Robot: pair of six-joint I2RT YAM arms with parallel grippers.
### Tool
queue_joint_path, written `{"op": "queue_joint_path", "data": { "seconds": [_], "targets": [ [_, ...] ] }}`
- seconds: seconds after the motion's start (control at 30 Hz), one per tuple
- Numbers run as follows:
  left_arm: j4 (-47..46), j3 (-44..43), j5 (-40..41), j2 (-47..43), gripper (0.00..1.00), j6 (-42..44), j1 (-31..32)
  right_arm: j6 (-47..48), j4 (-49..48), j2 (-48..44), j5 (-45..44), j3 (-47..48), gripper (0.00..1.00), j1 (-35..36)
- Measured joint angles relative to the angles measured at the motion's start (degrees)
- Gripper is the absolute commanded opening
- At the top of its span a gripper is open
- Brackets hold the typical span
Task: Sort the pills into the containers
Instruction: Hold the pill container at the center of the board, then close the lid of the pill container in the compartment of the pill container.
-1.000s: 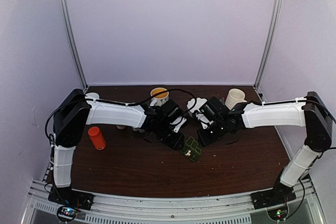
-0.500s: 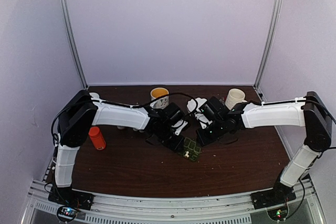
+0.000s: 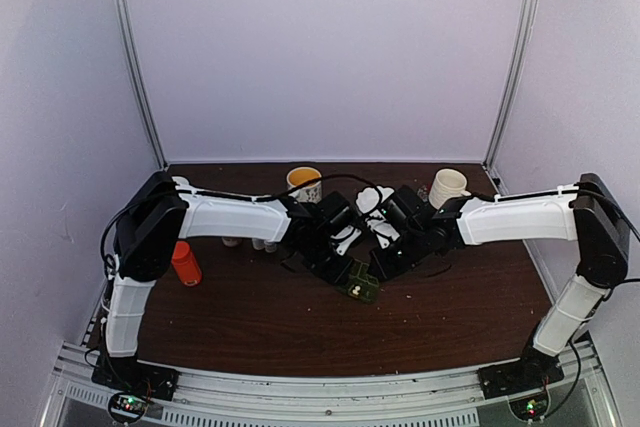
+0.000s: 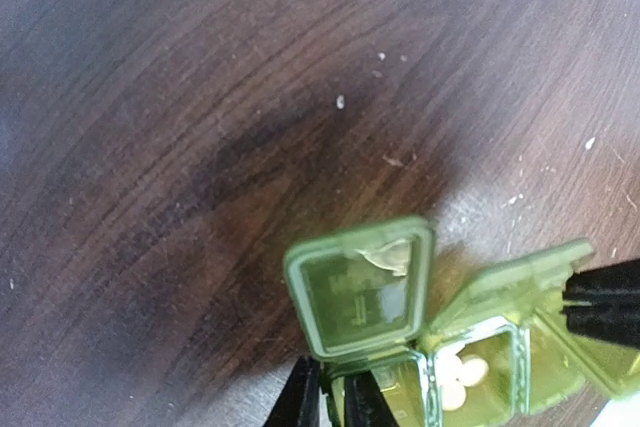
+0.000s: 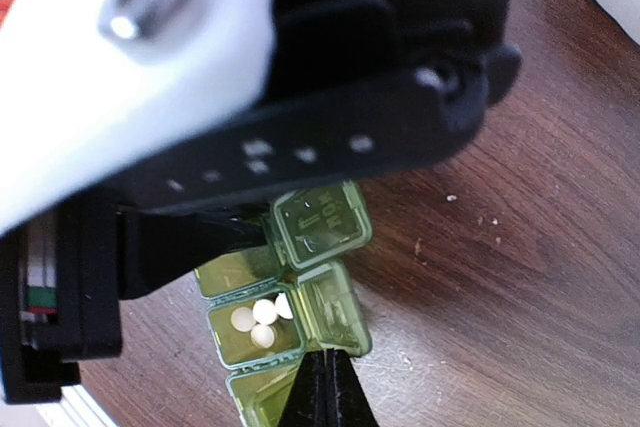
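Watching the green pill box [image 3: 362, 284], open, mid bench [image 3: 250, 317]. My right claw [image 5: 325, 382] is shut by one lid [image 5: 335, 312]. My left claw [image 4: 327, 397] is at its edge; I cannot tell if it grips.

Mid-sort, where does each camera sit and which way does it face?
Top external: above and behind the robot, looking down at the table; left arm and right arm meet over the pill box.
Left wrist: on the left arm, facing down at the box's open lid; left tool at the bottom edge.
Right wrist: on the right arm, facing down; right tool at the bottom, left tool filling the top.
Shared: both wrist views show the white pills.
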State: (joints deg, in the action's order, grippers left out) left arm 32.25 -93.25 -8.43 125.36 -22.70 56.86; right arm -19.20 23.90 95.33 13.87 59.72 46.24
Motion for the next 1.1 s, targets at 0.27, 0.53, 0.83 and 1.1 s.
{"op": "queue_joint_path", "data": {
  "seconds": [0.27, 0.53, 0.83, 1.1],
  "targets": [
    [0.92, 0.00, 0.09, 0.02, 0.08, 0.37, 0.24, -0.22, -1.14, 0.15, 0.52, -0.35, 0.00, -0.07],
    [1.38, 0.00, 1.07, 0.02, 0.08, 0.81, 0.48, -0.35, -2.23, -1.73, 1.51, -3.23, 0.00, -1.29],
    [2.54, -0.31, 3.50, 0.02, 0.07, 1.49, 1.29, -1.20, -4.31, -4.33, 5.05, -8.33, 0.00, -1.33],
    [2.54, -0.31, 5.55, 0.02, 0.07, 2.25, 2.84, -2.49, -5.97, -2.99, 2.99, -8.22, 0.00, -2.03]
  ]
}}
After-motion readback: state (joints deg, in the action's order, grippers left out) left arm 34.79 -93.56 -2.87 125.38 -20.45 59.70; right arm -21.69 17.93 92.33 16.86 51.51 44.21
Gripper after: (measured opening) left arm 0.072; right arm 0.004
